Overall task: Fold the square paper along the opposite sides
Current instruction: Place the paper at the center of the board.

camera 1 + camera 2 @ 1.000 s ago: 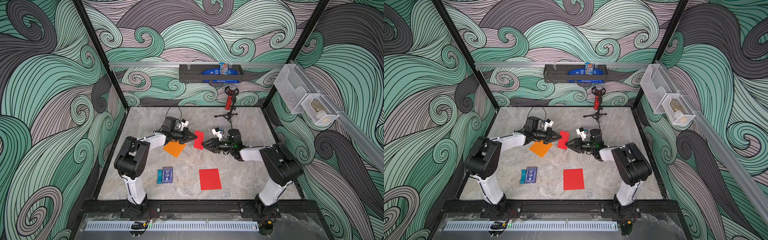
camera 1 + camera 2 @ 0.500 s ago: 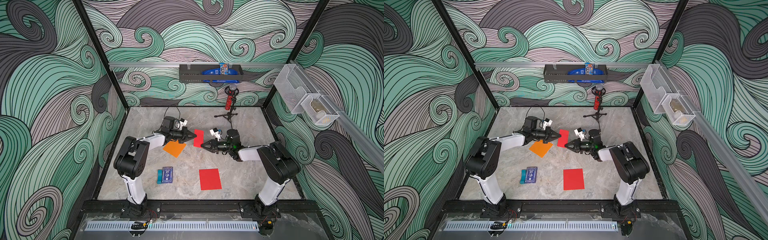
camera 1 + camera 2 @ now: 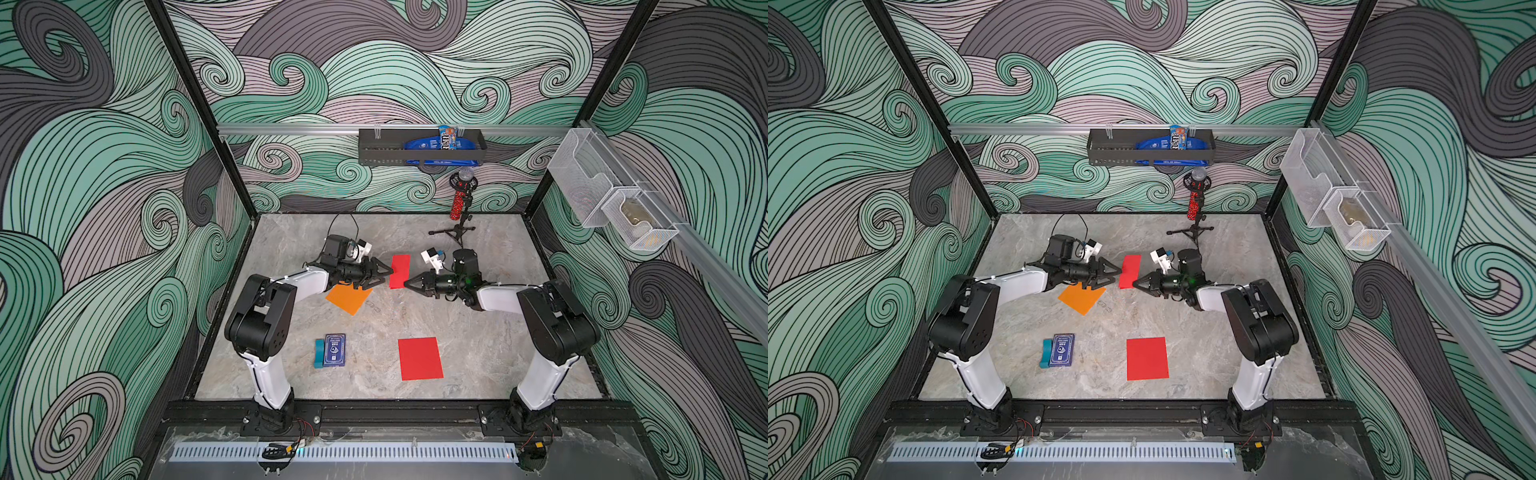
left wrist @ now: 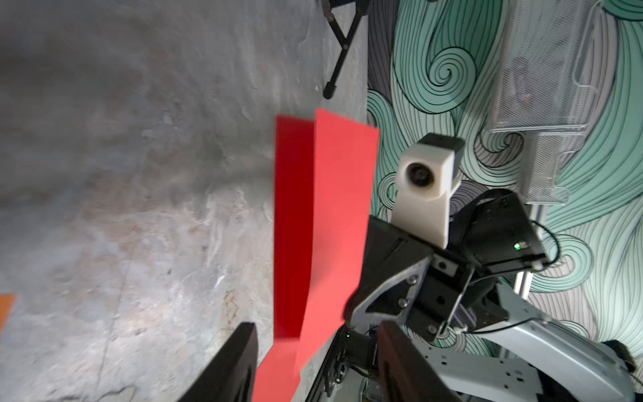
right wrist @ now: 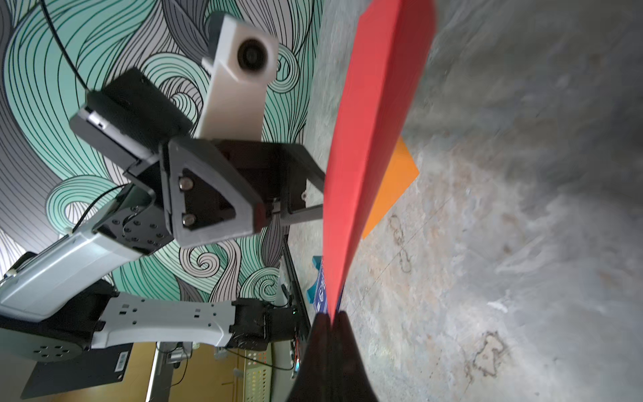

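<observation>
Your right gripper (image 5: 332,318) is pinched tight on the edge of the half-folded red paper sheet (image 3: 400,271), holding it up mid-table between the two arms. Your left gripper (image 4: 318,327) has its jaws spread wide, with the paper's end sitting loose between them. A flat orange paper square (image 3: 348,298) lies under the left gripper.

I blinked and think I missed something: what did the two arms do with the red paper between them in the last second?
A hand-over. The left jaws opened and let go of the folded red paper; the right jaws, open before, closed on its edge. The paper itself barely shifted. The orange paper, the flat red sheet and the blue card box lie where they were.
</observation>
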`<state>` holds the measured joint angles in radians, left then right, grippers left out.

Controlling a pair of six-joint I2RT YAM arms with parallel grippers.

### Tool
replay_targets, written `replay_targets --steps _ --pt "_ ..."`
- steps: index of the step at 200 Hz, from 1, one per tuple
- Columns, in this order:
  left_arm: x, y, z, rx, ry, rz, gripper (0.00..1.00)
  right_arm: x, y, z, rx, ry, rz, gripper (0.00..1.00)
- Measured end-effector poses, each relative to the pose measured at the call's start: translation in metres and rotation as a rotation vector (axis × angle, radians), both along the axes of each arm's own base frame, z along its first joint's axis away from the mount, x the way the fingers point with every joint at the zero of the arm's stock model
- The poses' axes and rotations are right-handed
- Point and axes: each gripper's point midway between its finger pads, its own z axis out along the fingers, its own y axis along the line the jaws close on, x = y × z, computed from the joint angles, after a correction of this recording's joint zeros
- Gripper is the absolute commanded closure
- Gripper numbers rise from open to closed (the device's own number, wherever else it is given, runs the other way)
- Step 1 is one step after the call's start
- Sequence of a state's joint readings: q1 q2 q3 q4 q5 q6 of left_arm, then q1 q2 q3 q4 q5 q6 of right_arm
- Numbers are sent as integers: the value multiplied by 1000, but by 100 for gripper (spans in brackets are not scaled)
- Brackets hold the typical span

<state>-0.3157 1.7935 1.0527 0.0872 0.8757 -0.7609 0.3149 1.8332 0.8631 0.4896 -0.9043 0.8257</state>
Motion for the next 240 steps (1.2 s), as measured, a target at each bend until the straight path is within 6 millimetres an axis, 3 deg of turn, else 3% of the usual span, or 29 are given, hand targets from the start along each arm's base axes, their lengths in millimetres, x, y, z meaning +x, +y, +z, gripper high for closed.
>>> replay_targets --steps 40,64,88,159,240 --pt "0 34 11 124 -94 89 41 49 -17 -44 -81 37 -51 100" --pt "2 44 -1 194 -100 118 42 65 -19 -66 -130 76 -63 100" --pt "0 50 -13 237 -89 133 43 78 -19 -74 -167 91 -67 100" --pt "-3 53 -32 265 -55 137 44 92 -30 -90 -260 158 -83 91" --pt "-1 52 -31 262 -68 137 45 98 -46 -94 -355 187 -102 79"
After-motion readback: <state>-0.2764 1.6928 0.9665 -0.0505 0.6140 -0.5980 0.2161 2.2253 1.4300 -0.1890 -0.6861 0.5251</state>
